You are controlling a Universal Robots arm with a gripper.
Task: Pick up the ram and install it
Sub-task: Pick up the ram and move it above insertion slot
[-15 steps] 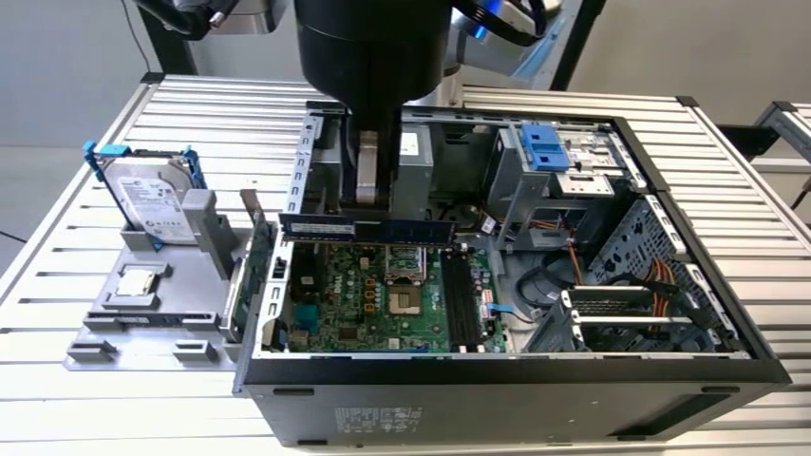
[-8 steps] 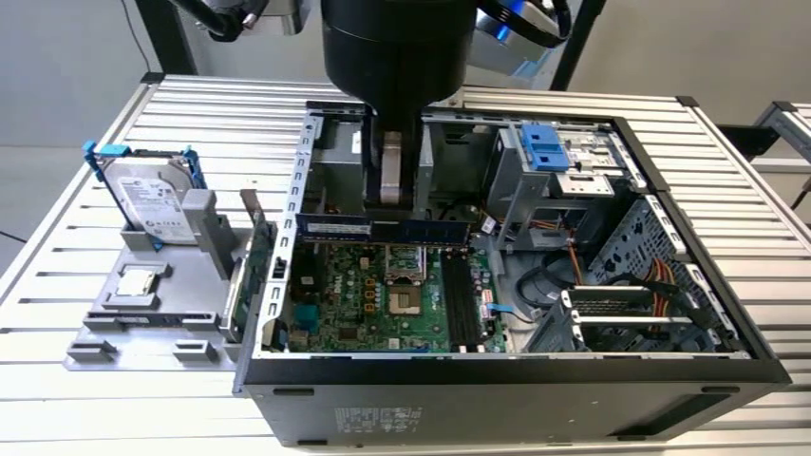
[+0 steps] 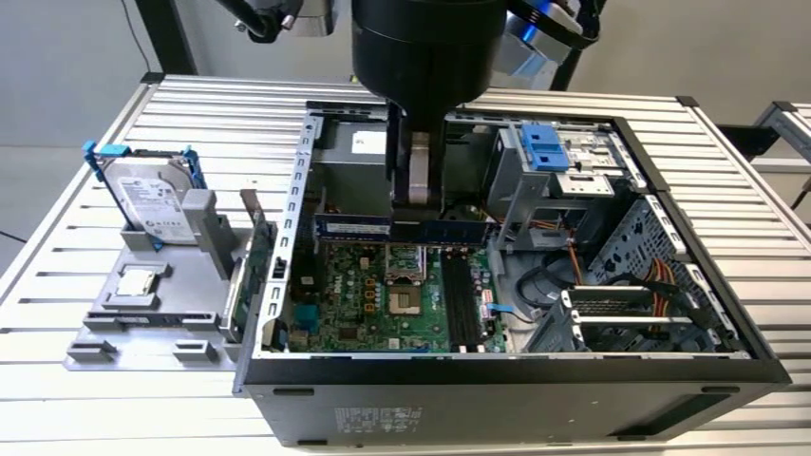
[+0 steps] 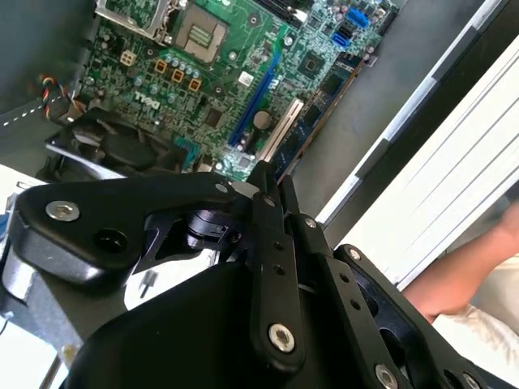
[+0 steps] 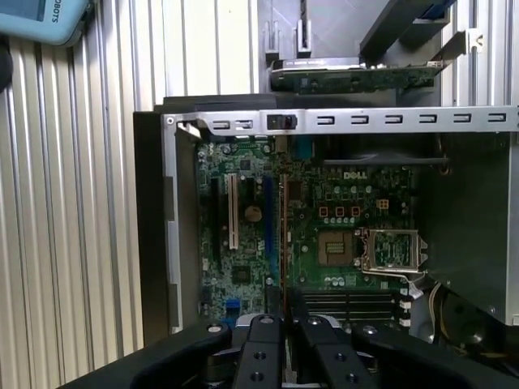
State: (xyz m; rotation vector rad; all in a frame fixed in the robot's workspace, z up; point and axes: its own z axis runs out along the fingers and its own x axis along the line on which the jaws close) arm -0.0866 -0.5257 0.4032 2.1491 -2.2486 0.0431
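The ram (image 3: 355, 226) is hanging inside the open computer case (image 3: 507, 372), above the far end of the motherboard (image 3: 361, 299). It is lying long and level across the exterior view. In the first wrist view it is showing edge-on as a thin line (image 5: 283, 235) running out from between the fingers. The gripper (image 5: 283, 318) is pinching it near the middle, its jaws drawn in to a narrow gap with only the stick between them.

Judging by this, the pickup is done and the carry toward the board is under way. The black memory slots (image 3: 464, 302) are sitting lower down, toward the exterior view's right of the processor socket (image 3: 403, 302), well apart from the stick.

The ram is standing crosswise to those slots. Seating it would call for a turn of the wrist to line it up along a slot, then a straight, even press down.
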